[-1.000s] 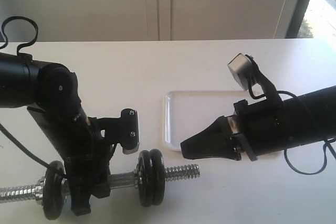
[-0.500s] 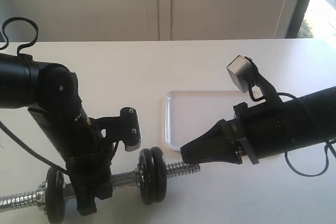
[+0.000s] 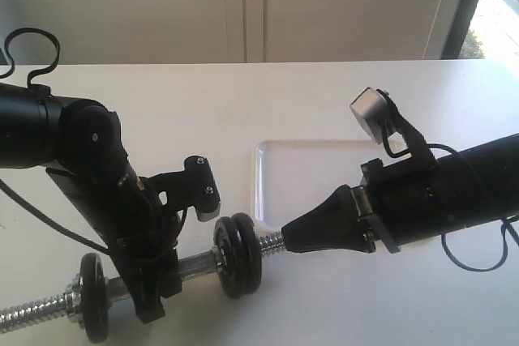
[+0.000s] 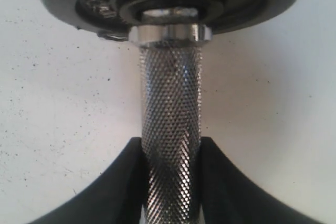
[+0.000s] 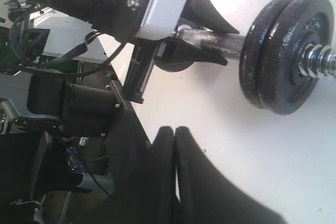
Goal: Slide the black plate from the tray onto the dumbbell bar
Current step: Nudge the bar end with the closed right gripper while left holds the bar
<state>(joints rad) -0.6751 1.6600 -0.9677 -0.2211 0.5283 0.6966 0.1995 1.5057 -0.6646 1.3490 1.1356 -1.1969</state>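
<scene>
L gripper (image 4: 171, 156) is part-open, jaws clamped on the knurled middle of the dumbbell bar (image 3: 197, 264). On the bar, btwn that grip and the threaded end, sits the black plate (image 3: 247, 252). It is the outer of two matte black round discs pressed face to face, w/ a raised rim and chrome thread poking out of its hole. Another disc (image 3: 94, 308) sits twd the bar's far end. R gripper (image 3: 287, 237) is closed tight and holds nothing, tip just by the bar's threaded end; contact unclear. The white tray (image 3: 259, 188) lies just beyond that end.
</scene>
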